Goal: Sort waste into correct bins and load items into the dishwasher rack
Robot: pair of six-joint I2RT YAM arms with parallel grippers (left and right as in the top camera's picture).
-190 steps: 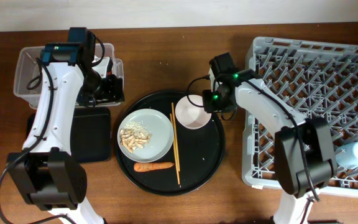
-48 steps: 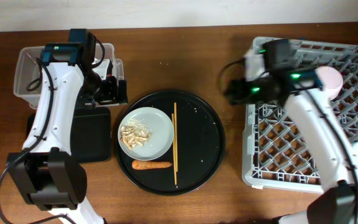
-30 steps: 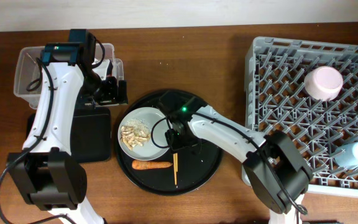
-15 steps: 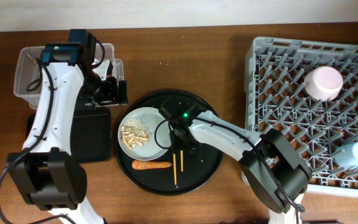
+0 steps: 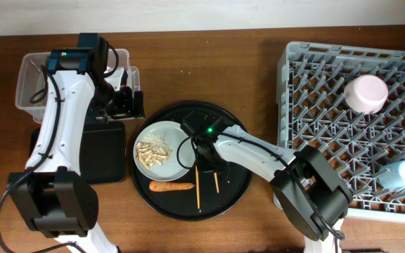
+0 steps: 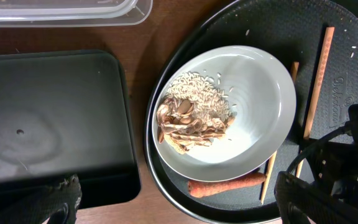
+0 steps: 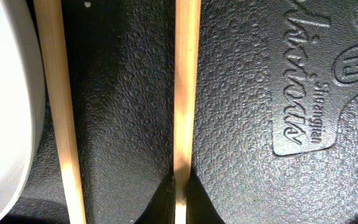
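Right gripper [image 5: 204,163] low on round black tray [image 5: 239,176], fingertips pinched on one of two chopsticks [image 5: 197,188] — bound for rack [image 5: 329,140], by the task. Pair lies splayed beside plate [image 5: 177,140] (scraps [image 5: 152,153] aboard). Left gripper [image 5: 121,104], jaws spread wide, hovers by tub [image 5: 30,74].

Plate [image 6: 263,102] of food scraps [image 6: 188,118], carrot [image 6: 225,185], chopsticks [image 6: 317,81], black tray [image 6: 48,118]

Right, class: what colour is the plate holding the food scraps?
Pale grey-white; the plate shows best in the left wrist view.
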